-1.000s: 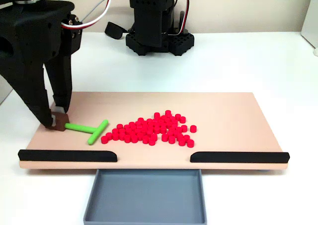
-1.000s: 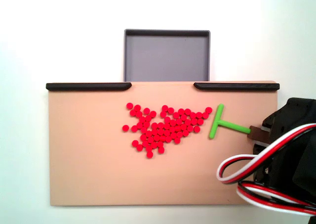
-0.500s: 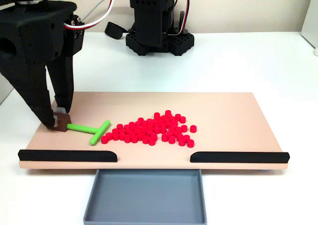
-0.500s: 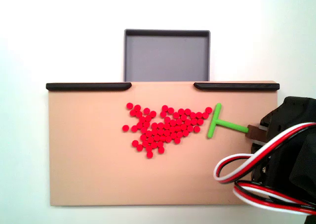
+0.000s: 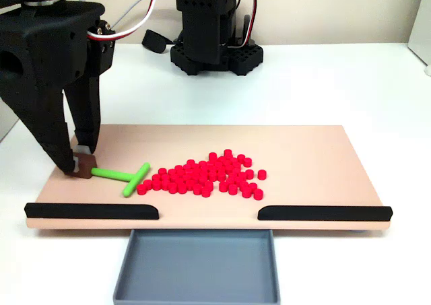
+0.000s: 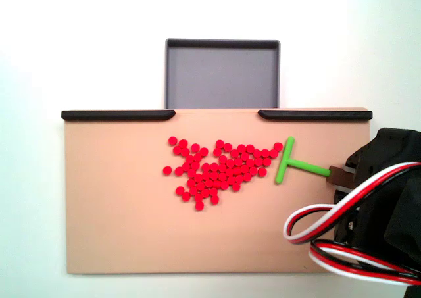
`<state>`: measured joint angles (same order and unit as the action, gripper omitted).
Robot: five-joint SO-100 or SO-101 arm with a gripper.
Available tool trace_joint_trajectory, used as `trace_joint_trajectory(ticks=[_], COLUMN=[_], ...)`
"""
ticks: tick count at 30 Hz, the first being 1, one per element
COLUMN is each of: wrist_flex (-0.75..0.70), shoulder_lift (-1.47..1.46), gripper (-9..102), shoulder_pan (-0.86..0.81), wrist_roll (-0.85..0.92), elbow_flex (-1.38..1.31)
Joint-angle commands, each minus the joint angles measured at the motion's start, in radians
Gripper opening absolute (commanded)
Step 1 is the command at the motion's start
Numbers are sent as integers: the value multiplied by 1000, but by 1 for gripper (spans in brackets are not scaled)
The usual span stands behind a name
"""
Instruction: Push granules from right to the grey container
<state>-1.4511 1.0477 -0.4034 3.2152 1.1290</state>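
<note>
Your fingers (image 5: pixel 79 162) are clamped on the brown end block of the green T-shaped pusher (image 5: pixel 123 177), low on the beige board (image 5: pixel 303 150).

From that grip, the pusher's stem runs along the board to its crossbar, which sits right at the edge of the granules (image 5: pixel 202 175) (the nearest pellets look to be touching it, or just beside it). In the fixed view from above, the crossbar (image 6: pixel 284 160) stands at the right end of the red pile (image 6: pixel 217 172), which spreads loosely across the middle of the board. Beyond the board's edge, between the two black strips (image 5: pixel 92 211), the grey container (image 5: pixel 196 293) sits on the white surface (image 5: pixel 323 76), well apart from the pile, with no pellets in it.
</note>
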Motion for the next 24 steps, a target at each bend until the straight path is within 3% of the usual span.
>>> trace_joint_trajectory(ticks=[1, 24], wrist_flex=[-5, -14], shoulder_lift=[6, 11], gripper=[0, 0], shoulder_pan=[14, 46], wrist_roll=[540, 546], elbow_flex=[-31, -25])
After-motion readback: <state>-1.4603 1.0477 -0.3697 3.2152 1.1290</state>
